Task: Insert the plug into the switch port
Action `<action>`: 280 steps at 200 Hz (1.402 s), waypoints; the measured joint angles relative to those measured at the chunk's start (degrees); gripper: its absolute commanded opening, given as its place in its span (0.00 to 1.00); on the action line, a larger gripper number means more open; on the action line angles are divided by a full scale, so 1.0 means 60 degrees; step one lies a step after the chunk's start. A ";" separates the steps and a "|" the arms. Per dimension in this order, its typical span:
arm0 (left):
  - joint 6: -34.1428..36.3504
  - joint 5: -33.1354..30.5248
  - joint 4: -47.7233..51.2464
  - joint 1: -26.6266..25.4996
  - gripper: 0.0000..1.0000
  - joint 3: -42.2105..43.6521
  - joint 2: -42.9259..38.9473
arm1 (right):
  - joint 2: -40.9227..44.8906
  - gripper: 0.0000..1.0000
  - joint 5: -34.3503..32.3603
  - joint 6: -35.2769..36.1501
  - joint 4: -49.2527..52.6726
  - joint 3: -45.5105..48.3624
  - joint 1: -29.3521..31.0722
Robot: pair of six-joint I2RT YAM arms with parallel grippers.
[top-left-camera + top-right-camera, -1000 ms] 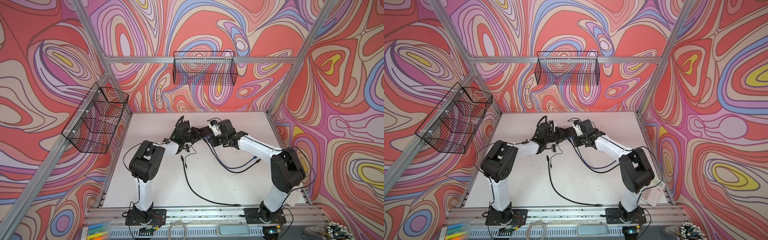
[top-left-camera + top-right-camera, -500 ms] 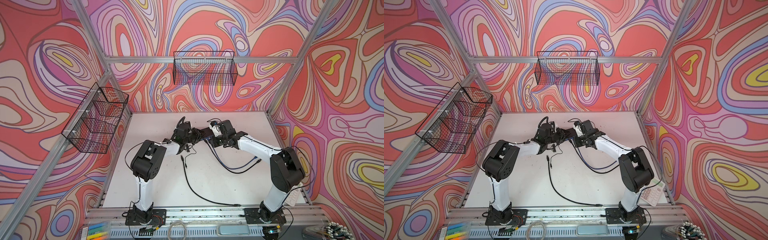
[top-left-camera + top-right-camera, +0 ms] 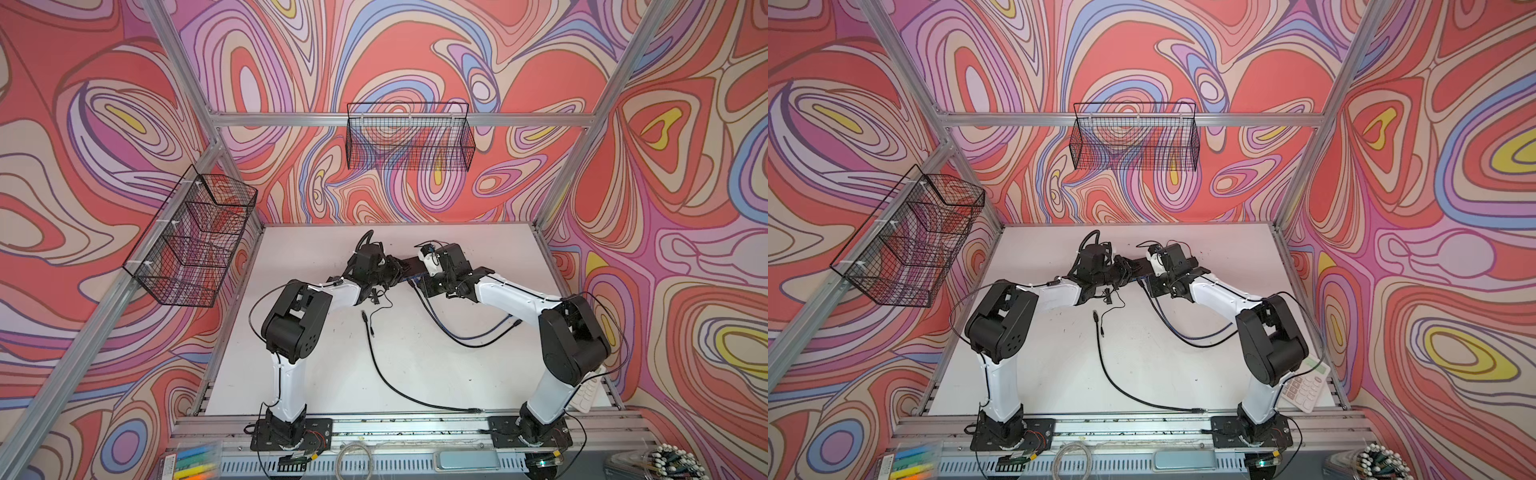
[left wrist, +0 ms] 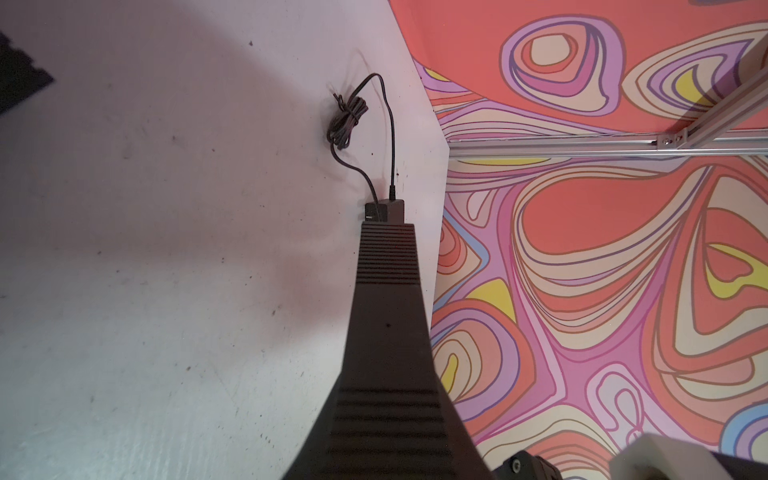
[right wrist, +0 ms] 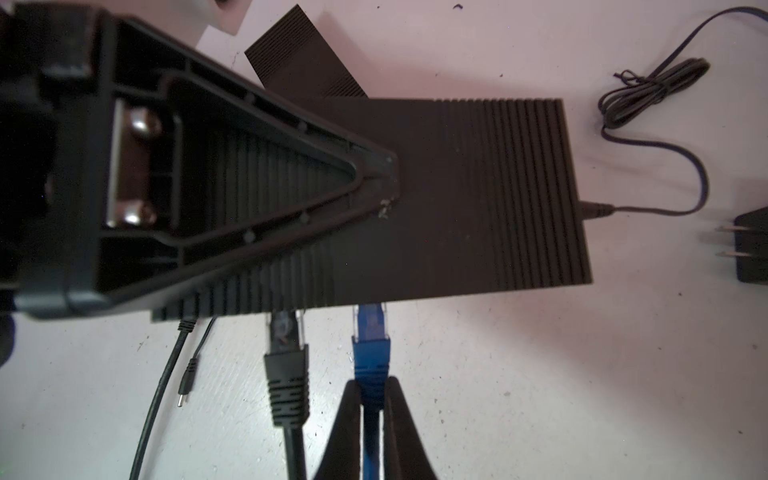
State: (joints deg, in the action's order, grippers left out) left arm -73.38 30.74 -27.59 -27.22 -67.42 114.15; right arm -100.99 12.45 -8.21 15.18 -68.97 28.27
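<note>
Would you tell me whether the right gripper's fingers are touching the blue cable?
Touching: the right wrist view shows the fingers clamped on the blue cable just behind its plug, no gap.

We see the switch cased in matt black ribbed plastic. The blue plug has a moulded boot, perhaps rubbery, with a clear glossy tip. The table is matt white, scuffed and speckled.
</note>
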 measured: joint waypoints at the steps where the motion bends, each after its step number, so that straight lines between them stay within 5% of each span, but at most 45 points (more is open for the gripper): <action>1: 0.0007 0.0000 0.0000 0.0000 0.04 0.0000 0.0000 | 0.0004 0.11 -0.0007 0.0007 -0.0015 0.0004 0.0000; 125: 0.0109 0.0747 0.0004 -0.0259 0.03 -0.0098 0.0004 | 0.0929 0.34 -0.0554 -0.0007 -0.2033 0.1690 -0.0080; 280: 0.0270 0.0608 0.0794 -0.1096 0.04 -0.0652 0.0459 | 0.4291 0.60 -0.0408 -0.0911 -0.2211 0.4207 -0.1621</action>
State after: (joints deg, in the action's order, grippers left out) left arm -71.77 34.39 -22.83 -33.80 -71.33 116.90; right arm -75.24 10.00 -13.67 1.91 -43.72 18.55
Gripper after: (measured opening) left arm 0.283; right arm 0.592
